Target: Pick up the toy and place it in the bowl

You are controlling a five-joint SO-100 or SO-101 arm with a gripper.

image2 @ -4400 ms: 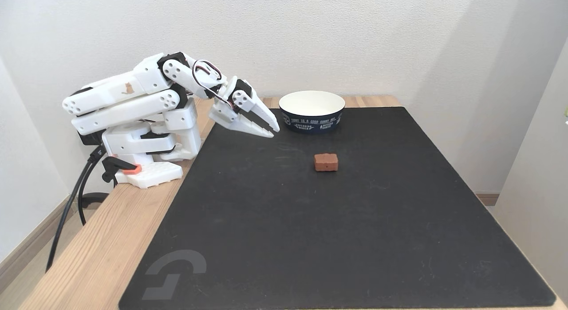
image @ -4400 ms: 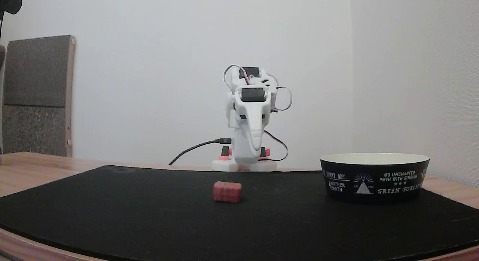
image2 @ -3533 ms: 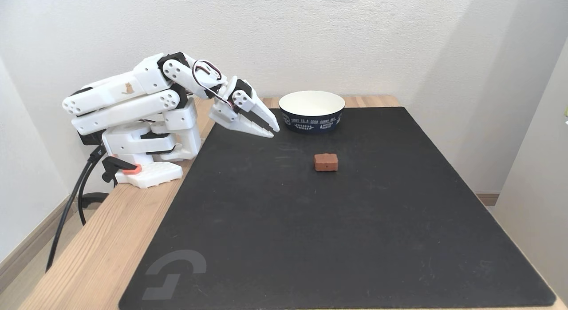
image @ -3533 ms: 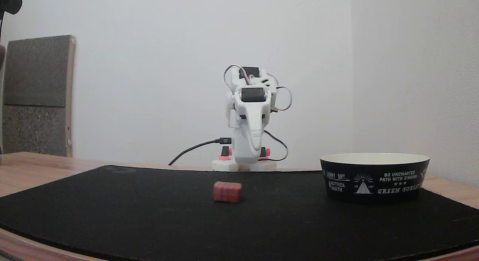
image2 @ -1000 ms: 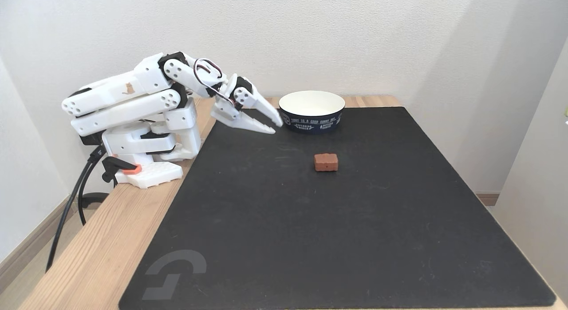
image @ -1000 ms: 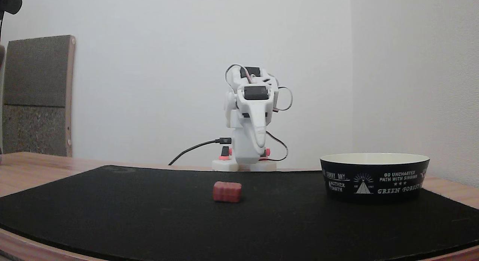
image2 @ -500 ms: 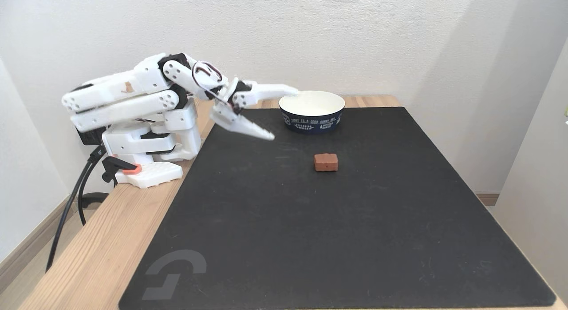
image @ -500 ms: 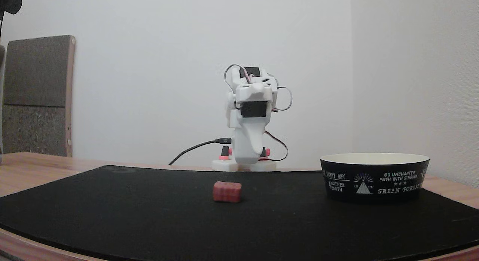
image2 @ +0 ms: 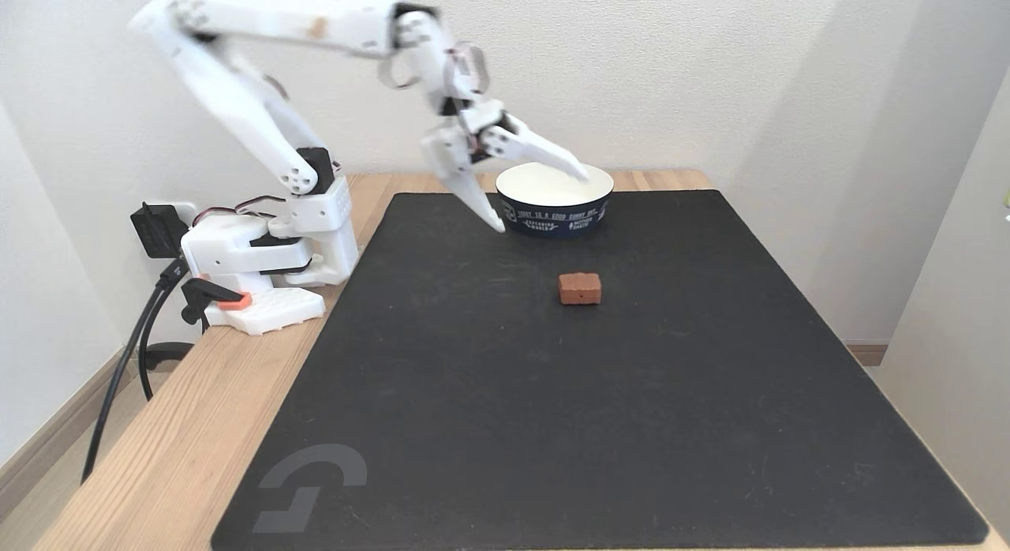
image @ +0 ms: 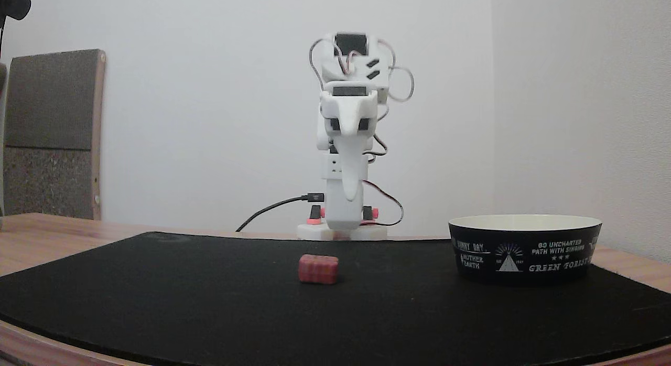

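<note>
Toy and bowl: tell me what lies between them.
Nothing but bare black mat. In both fixed views the stretch from the toy to the bowl holds no other object.

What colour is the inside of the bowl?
Cream-white inside the bowl, black outside with white writing; the high-angle fixed view shows the inside best.

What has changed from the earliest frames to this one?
The arm has unfolded from its low tucked pose and risen, reaching out over the mat toward the toy. The claw, shut at first, now stands wide open and empty, hanging in the air near the bowl. The toy has not moved on the black mat, and the bowl sits where it was.
</note>
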